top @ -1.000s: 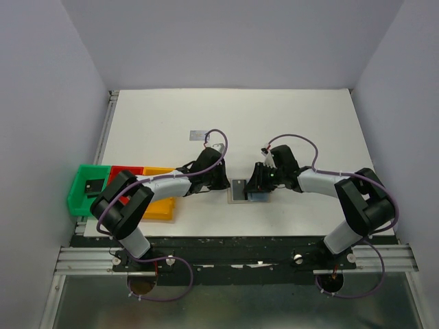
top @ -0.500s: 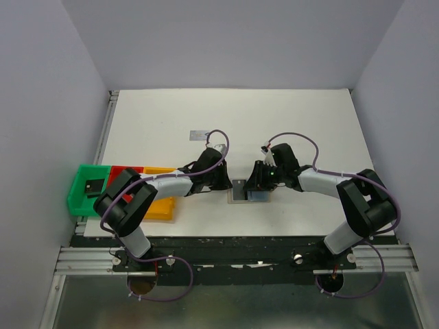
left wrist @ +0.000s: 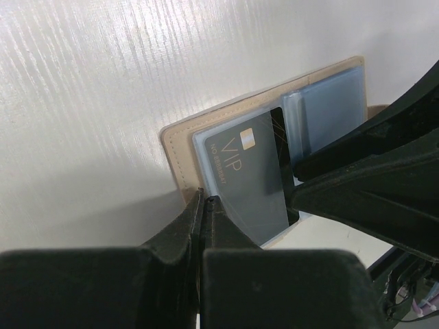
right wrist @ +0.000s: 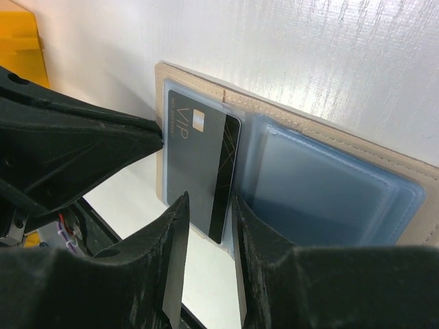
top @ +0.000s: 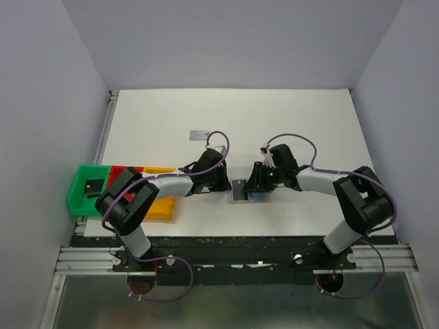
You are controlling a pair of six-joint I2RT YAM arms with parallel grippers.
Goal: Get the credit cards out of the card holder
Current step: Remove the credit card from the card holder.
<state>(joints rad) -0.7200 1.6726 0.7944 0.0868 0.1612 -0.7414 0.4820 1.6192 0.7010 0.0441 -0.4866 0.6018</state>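
Observation:
The card holder (top: 245, 190) lies open on the table between my two grippers, tan outside with blue-grey clear sleeves (right wrist: 329, 199). A dark grey credit card (left wrist: 247, 178) marked VIP sits in its left sleeve and sticks out a little at the near end (right wrist: 221, 229). My left gripper (left wrist: 204, 199) is shut, its tips touching the holder's tan left edge (left wrist: 175, 147). My right gripper (right wrist: 207, 212) is open a narrow way, its fingers either side of the card's protruding corner. A silver-grey card (top: 200, 134) lies alone on the table farther back.
Green (top: 82, 195), red (top: 123, 169) and yellow (top: 161, 205) bins stand in a row at the left edge. A small black chunky object (top: 90, 185) lies in the green bin. Grey walls close in the table on three sides.
Both arms have barely moved. The holder and its card stay where they were.

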